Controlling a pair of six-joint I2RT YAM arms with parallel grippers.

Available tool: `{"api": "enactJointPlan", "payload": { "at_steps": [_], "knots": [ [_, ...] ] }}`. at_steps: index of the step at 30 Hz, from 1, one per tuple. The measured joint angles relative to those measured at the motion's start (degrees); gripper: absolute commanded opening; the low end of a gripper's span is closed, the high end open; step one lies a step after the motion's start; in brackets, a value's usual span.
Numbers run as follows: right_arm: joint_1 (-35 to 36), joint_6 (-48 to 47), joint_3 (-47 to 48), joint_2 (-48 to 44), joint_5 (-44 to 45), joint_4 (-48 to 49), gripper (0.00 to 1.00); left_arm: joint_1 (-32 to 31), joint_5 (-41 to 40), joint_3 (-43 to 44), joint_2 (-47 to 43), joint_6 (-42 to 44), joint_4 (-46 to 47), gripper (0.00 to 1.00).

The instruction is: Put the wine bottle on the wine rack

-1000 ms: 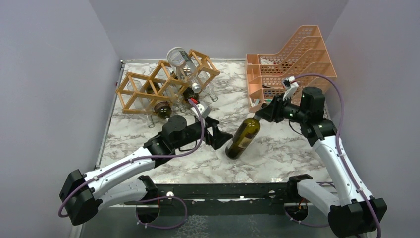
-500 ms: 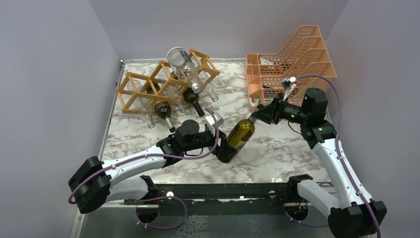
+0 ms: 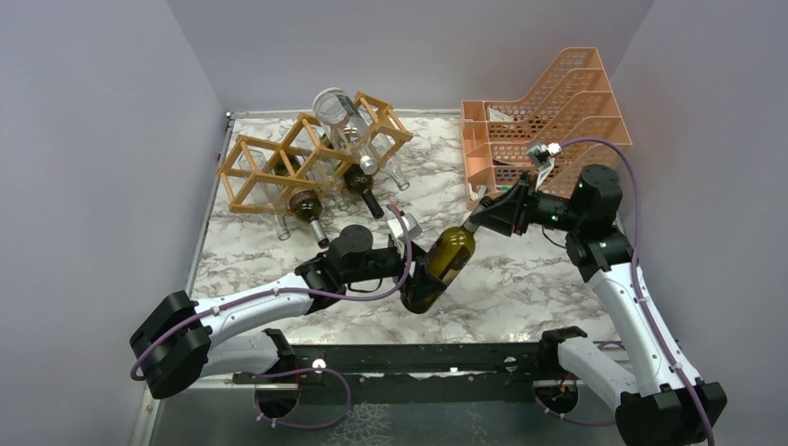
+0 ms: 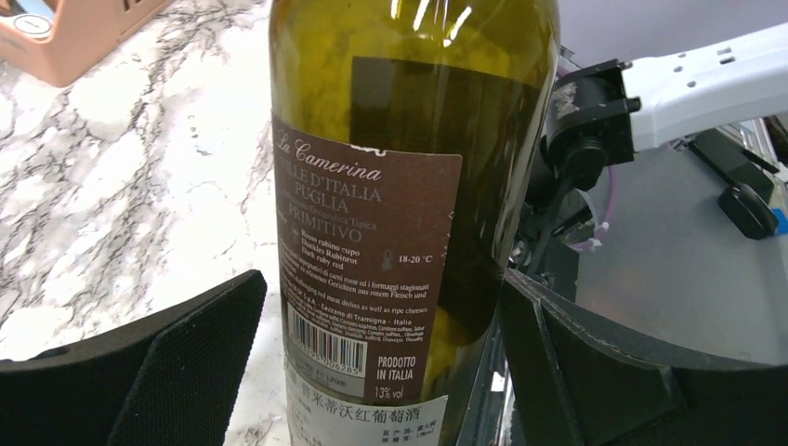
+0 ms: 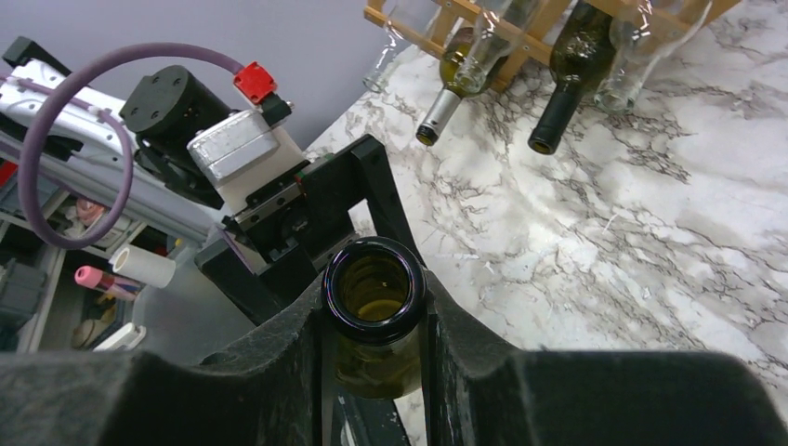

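Wine bottle is held tilted at mid-frame, neck pointed upper right and pinched by the right pincer. Its body is straddled by the spread left pincer, the arm nearer the wine rack at upper left.

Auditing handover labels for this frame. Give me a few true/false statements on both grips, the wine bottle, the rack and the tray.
1. The right gripper is shut on the neck of the dark green glass wine bottle. True.
2. The left gripper is clamped on the bottle's body. False: its jaws stand open on either side of it.
3. The light-brown wooden lattice wine rack holds nothing. False: several other bottles lie in it.
4. The peach plastic mesh tray organiser stands to the right of the rack. True.
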Motion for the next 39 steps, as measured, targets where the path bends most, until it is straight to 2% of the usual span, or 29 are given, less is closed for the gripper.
{"api": "enactJointPlan", "payload": {
  "at_steps": [9,13,17,20,21,22,23,27,28,32,39],
  "knots": [
    [0.0,3.7,1.9,-0.5,-3.8,4.3,0.01,0.0,4.7,0.0,0.1,0.2,2.5,0.96],
    [0.0,5.7,2.1,-2.1,-5.3,7.9,0.01,0.0,6.3,0.0,-0.2,0.0,3.5,0.86],
    [0.0,7.3,2.6,-2.8,-7.1,11.2,0.01,0.0,8.4,0.2,-0.2,-0.3,4.8,0.64],
    [-0.3,8.7,2.7,-2.9,-7.6,12.6,0.01,-0.3,9.2,0.8,-0.2,0.2,4.8,0.43],
    [-0.3,8.9,2.7,-2.9,-7.8,12.9,0.01,-0.3,9.2,0.9,-0.3,0.3,4.7,0.32],
    [-0.4,9.0,2.7,-2.9,-7.9,13.2,0.03,-0.3,9.2,1.0,-0.4,0.5,4.6,0.20],
    [-0.4,9.2,2.8,-2.9,-8.1,13.4,0.08,-0.3,9.2,1.1,-0.6,0.9,4.4,0.02],
    [-0.4,8.9,3.7,-2.9,-8.5,12.8,0.54,-0.3,7.6,1.2,-2.6,3.1,3.0,0.00],
    [-0.4,8.8,4.3,-3.0,-8.5,12.5,0.62,-0.3,7.0,1.4,-3.2,4.0,2.5,0.00],
    [-0.3,8.6,6.6,-4.5,-8.3,10.5,0.73,-0.3,3.3,1.9,-5.1,10.0,1.2,0.00],
    [-0.3,8.3,9.1,-6.7,-7.5,9.4,0.76,-0.1,-3.0,4.7,-6.1,26.5,-0.5,0.00]
  ]
}}
